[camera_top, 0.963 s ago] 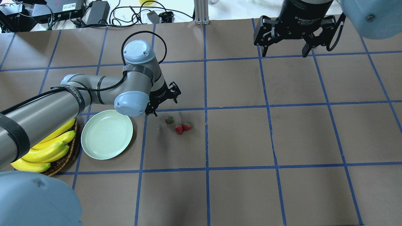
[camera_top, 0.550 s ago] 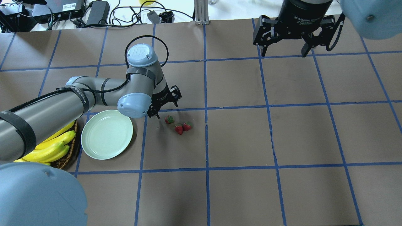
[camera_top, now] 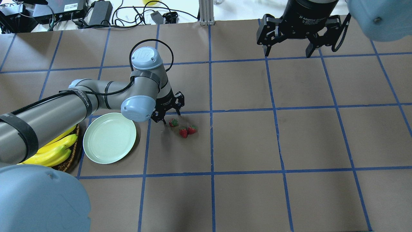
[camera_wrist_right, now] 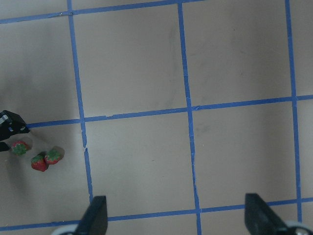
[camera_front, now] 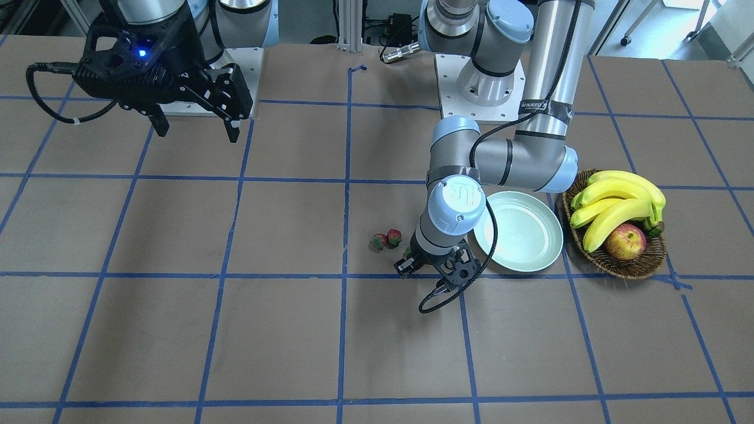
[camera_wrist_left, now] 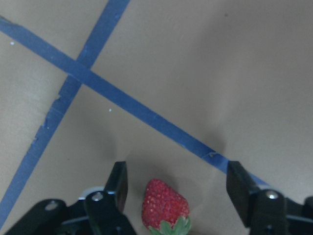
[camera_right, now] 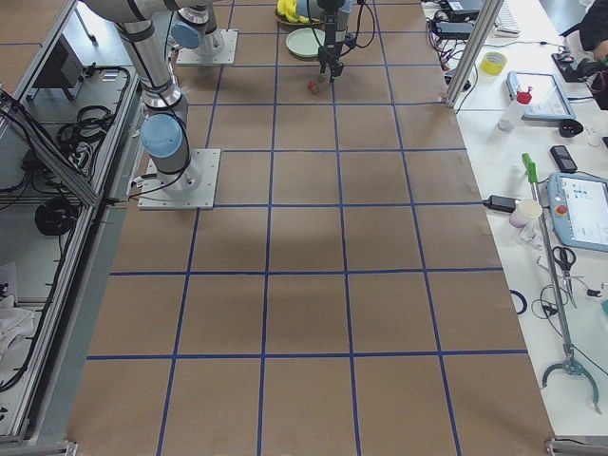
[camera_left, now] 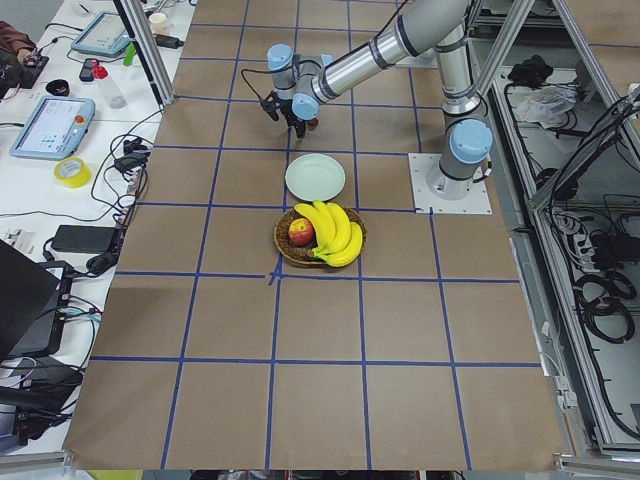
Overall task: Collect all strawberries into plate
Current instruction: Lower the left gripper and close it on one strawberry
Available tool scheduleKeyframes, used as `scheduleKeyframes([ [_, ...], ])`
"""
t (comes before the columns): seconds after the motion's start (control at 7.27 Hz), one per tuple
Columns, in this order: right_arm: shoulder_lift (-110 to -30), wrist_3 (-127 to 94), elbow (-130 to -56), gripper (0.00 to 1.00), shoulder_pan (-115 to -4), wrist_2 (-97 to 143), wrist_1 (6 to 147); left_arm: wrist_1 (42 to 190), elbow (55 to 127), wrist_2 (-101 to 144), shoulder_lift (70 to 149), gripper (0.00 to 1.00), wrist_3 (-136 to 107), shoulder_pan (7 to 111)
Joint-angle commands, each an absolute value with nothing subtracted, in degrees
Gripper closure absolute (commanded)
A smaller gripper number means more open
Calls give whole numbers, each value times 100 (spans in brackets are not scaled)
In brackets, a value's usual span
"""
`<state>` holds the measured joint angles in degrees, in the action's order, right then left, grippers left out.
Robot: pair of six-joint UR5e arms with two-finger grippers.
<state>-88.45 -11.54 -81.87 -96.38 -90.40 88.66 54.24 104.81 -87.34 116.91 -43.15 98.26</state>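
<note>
Between spread jaws of left tool point(camera_wrist_left: 177, 176), dimpled red strawberry point(camera_wrist_left: 164, 203), matte paper point(camera_wrist_left: 220, 73)

Matt brown paper covers the surface point(camera_top: 244, 145), ruled into squares by strips of smooth blue tape point(camera_top: 210, 83). At lower left of the overhead view, the pale mint plate point(camera_top: 109, 138) looks like smooth plastic with a soft sheen. In the left wrist view, the strawberry point(camera_wrist_left: 164, 203) shows a pitted, faintly glossy red skin beside the left gripper point(camera_wrist_left: 178, 178), whose jaws are matt black. The left arm point(camera_top: 54, 112) pairs satin grey metal tubes with pale blue plastic caps. At right in the front-facing view, a rough brown wicker basket point(camera_front: 624, 268) holds smooth-skinned bananas point(camera_front: 615, 197) and a shiny apple point(camera_front: 625, 241).
</note>
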Motion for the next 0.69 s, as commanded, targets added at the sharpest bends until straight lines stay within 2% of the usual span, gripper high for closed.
scheduleKeyframes([
  [0.0, -8842, -1151, -8191, 0, -9633, -9026, 8877, 5562, 10477, -8648, 11655, 57, -4298, 9826],
  [0.28, -8833, -1134, -8200, 0, -9615, -9026, 8877, 5704, 10477, -8648, 11593, 57, -4298, 9835],
  [0.55, -8833, -1143, -8209, 0, -9615, -9035, 8877, 5739, 10477, -8457, 11593, 22, -4315, 9835],
])
